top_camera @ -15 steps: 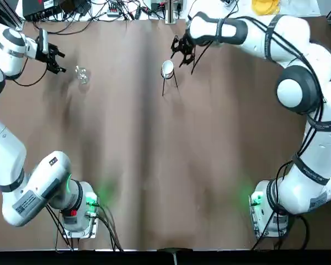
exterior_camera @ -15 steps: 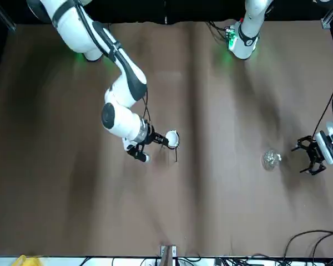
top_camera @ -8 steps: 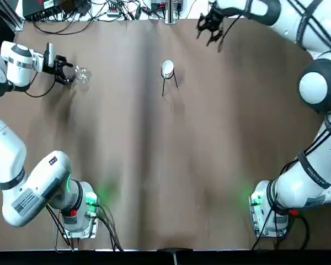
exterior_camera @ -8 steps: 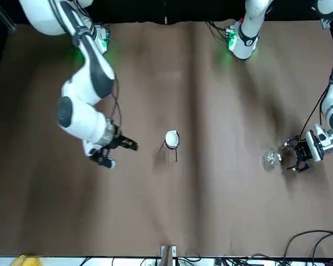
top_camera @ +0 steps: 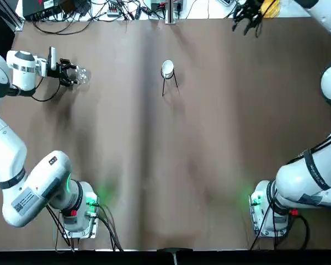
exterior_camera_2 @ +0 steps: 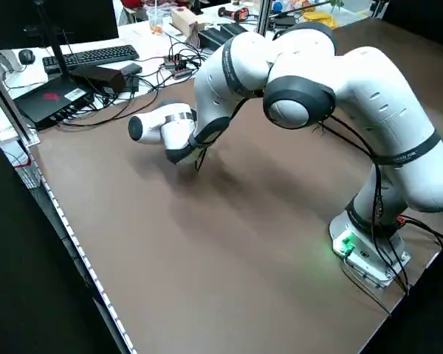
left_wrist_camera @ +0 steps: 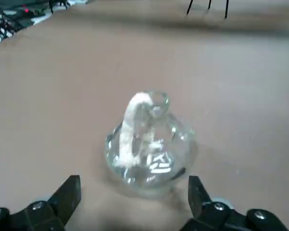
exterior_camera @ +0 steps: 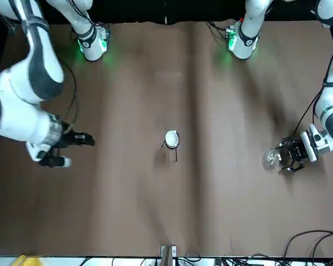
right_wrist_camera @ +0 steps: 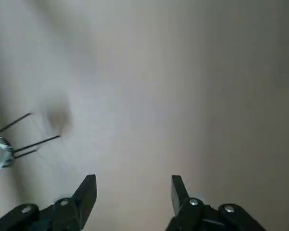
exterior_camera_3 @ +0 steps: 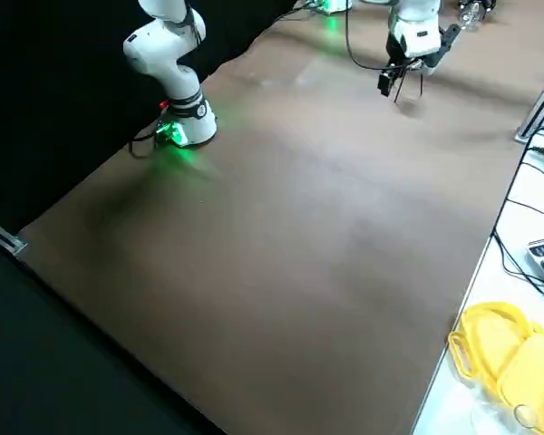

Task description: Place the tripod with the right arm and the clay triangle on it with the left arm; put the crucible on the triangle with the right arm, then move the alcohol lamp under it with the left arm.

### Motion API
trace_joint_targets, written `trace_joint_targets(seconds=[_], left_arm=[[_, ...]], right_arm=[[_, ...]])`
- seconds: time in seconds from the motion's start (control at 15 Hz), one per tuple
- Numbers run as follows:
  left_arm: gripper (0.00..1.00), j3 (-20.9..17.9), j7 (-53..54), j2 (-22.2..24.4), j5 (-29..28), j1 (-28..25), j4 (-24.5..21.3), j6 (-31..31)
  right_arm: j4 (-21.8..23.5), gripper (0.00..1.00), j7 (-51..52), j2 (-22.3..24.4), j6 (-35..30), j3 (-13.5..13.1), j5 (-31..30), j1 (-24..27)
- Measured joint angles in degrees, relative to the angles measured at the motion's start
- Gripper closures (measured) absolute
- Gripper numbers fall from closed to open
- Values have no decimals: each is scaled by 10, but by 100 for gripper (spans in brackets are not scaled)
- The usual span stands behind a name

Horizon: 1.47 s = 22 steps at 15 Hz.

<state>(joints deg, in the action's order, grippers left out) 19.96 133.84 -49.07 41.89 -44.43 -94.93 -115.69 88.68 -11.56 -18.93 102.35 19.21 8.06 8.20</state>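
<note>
The black wire tripod (top_camera: 169, 84) stands at the far middle of the table, with the white crucible (top_camera: 167, 69) seated on its ring. The clay triangle is hidden beneath the cup. At the far left sits the clear glass alcohol lamp (top_camera: 82, 75). My left gripper (top_camera: 70, 73) is level with it and open, a finger on either side of the lamp's (left_wrist_camera: 151, 140) near edge, not closed on it. My right gripper (top_camera: 247, 12) hangs open and holds nothing at the far right edge, well away from the tripod (right_wrist_camera: 28, 131).
Cables, electronics and a yellow object (top_camera: 266, 5) lie beyond the table's far edge. Both arm bases (top_camera: 77, 212) stand at the near edge with green lights. Brown tabletop (top_camera: 171, 165) stretches between the lamp and the tripod.
My right gripper has pulled away from the tripod and crucible toward the far right edge. My left gripper has moved up to the alcohol lamp until its fingers flank it.
</note>
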Motion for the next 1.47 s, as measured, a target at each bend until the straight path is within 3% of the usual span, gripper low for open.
trace_joint_targets(seconds=[0.2, 0.67, 0.8, 1.0, 1.2, 1.33, 1.47], left_arm=[[2, 1, 28, -10, 22, 3, -1, 15], [14, 1, 43, -32, 40, 15, -1, 21], [18, 2, 44, -34, 55, 21, -1, 22], [21, 11, 46, -36, 73, 35, -3, 29], [21, 26, 46, -36, 97, 60, -3, 43], [21, 31, 46, -36, 115, 90, -3, 51], [21, 33, 46, -36, 133, 157, -4, 55]], right_arm=[[0, 10, 7, 28, -16, 0, -39, 18], [0, 4, 23, 98, -70, -2, -67, 38], [1, 3, 43, 128, -96, -32, -67, 27], [12, 3, 68, 159, -106, -114, -67, -38], [34, 3, 85, 180, -106, -168, -67, -97], [55, 2, 110, 196, -106, -196, -67, -118], [77, 0, 122, 211, -105, -206, -67, -120]])
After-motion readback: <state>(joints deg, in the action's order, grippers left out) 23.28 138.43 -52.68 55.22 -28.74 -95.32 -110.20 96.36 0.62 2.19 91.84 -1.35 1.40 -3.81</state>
